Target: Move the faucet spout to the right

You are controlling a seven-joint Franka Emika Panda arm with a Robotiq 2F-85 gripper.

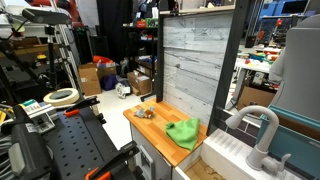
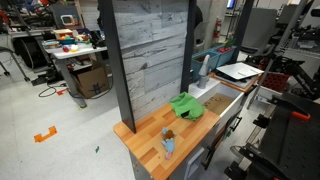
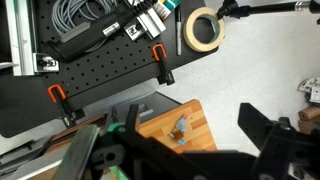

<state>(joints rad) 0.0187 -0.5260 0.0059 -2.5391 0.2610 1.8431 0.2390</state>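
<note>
The faucet spout [image 1: 258, 109] is a grey tube bent in a tall arch. It rises from a thick grey base at the back of a white sink [image 1: 225, 150] in an exterior view. The spout does not show in the wrist view. My gripper [image 3: 193, 118] is open and empty. It hangs high above the end of the wooden counter [image 3: 165, 118] and looks down on it, far from the faucet. No part of my arm [image 1: 295, 55] stands above the sink.
A green cloth [image 1: 183, 132] [image 2: 185, 105] and a small brown-and-blue object [image 3: 180, 129] [image 2: 168, 136] lie on the counter. A tall grey plank panel [image 1: 190, 60] backs it. A black pegboard table [image 3: 90, 60] holds orange clamps, cables and a tape roll [image 3: 205, 28].
</note>
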